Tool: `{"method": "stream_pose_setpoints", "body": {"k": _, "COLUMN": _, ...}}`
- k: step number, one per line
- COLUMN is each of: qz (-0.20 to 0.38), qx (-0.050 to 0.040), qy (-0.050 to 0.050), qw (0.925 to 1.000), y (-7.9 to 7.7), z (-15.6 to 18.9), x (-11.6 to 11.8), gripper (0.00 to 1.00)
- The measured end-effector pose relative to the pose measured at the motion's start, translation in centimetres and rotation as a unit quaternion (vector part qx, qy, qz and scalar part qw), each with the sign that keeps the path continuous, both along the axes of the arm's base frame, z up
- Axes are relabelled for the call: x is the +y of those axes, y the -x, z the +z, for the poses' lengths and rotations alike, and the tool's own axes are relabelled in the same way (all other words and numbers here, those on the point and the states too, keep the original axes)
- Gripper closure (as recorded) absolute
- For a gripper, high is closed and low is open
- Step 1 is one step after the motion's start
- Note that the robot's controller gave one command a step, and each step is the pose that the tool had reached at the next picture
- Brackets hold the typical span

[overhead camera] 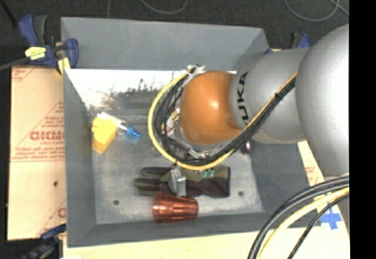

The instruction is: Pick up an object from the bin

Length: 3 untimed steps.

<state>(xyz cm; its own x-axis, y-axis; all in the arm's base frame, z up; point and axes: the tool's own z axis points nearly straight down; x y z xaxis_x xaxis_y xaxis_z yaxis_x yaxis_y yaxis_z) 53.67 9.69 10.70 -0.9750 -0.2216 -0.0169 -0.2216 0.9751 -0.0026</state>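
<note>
The gripper (177,182) is hanging low over the front middle of the grey metal bin (77,164). Its grey tip is sitting right above a dark brown, elongated object (151,184) that is lying flat across the floor. Whether the gripper is open or closed cannot be told, since the smooth orange wrist cover (205,108) and looping yellow and black cables (152,117) are blocking the view. Just in front, a shiny, ribbed copper-coloured cup (174,207) is lying on its side, close against the dark object. Well apart at the left, a yellow plastic block (103,133) is resting beside a small blue piece (133,133).
</note>
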Motion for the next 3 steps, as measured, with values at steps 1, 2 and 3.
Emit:
{"method": "stream_pose_setpoints", "body": {"k": 1, "qz": 0.059, "qx": 0.0026, "qy": 0.001, "qw": 0.9983, "y": -1.2, "z": -2.2, "x": -4.0, "gripper": 1.00}}
{"method": "stream_pose_setpoints", "body": {"k": 2, "qz": 0.059, "qx": 0.0026, "qy": 0.001, "qw": 0.9983, "y": -1.2, "z": -2.2, "x": -4.0, "gripper": 1.00}}
{"method": "stream_pose_setpoints", "body": {"k": 3, "qz": 0.052, "qx": 0.0013, "qy": 0.000, "qw": 0.9986, "y": -2.4, "z": 1.7, "x": -0.8, "gripper": 1.00}}
